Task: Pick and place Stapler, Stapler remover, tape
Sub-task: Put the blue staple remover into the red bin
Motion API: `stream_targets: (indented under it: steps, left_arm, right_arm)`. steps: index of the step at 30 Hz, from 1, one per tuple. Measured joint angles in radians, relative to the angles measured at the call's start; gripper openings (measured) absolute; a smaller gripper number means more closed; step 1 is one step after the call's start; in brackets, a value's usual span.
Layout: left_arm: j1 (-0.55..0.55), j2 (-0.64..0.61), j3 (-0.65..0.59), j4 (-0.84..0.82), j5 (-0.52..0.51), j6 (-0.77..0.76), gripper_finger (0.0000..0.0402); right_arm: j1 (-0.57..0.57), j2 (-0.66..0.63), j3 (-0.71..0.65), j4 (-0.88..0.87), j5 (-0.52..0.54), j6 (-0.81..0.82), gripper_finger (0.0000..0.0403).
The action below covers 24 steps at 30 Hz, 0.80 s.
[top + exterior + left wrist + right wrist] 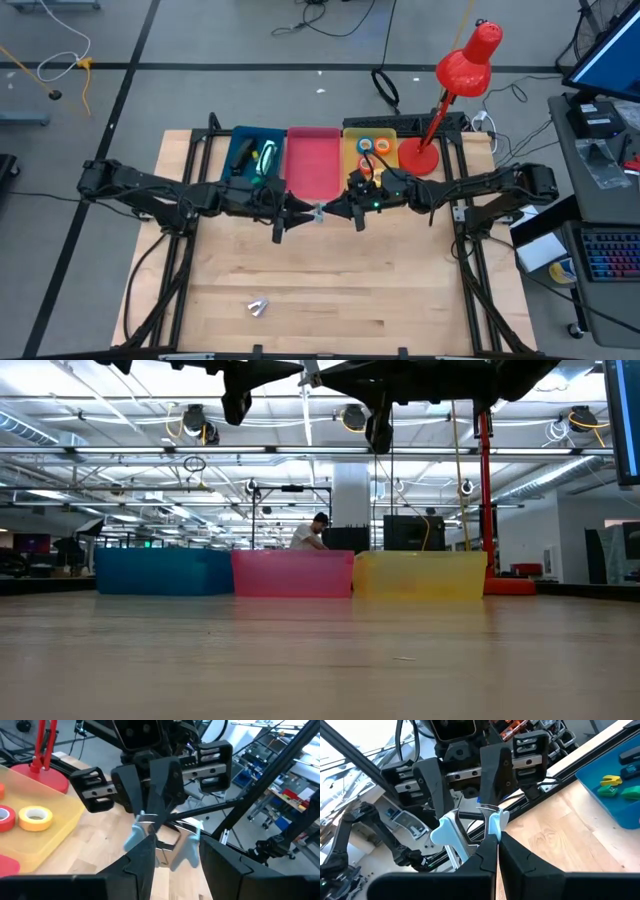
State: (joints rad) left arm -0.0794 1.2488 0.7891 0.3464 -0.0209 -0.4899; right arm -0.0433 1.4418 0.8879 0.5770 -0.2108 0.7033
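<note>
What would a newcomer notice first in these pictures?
Probably the two grippers meeting in mid-air above the table's middle, the left gripper still partly open around one pale blue staple remover and the right gripper closed on it. Behind them stand a blue bin, a pink bin and a yellow bin, with a red desk lamp at the right.

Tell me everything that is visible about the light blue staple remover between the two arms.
The staple remover has two pale blue plastic wing grips and bright metal claws. It hangs in the air above the wooden table, in front of the pink bin. Only the right end effector pinches it: the left end effector is still partly open around it.
</note>
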Motion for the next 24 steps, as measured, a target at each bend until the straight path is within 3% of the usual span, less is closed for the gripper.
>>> stream_targets:
  steps: [8, 15, 24]
  left_arm:
    - [0.001, 0.000, 0.000, -0.002, 0.031, -0.001, 0.0142]
    - [0.002, 0.000, 0.000, 0.023, 0.040, 0.040, 0.0019]
    - [0.014, 0.000, 0.000, 0.023, 0.073, 0.026, 0.0007]
  right_arm:
    - [-0.003, 0.000, 0.000, -0.001, 0.002, 0.002, 0.0000]
    - [-0.003, 0.000, 0.000, -0.003, 0.003, 0.001, 0.0000]
    - [-0.003, 0.000, 0.000, -0.004, 0.003, 0.001, 0.0000]
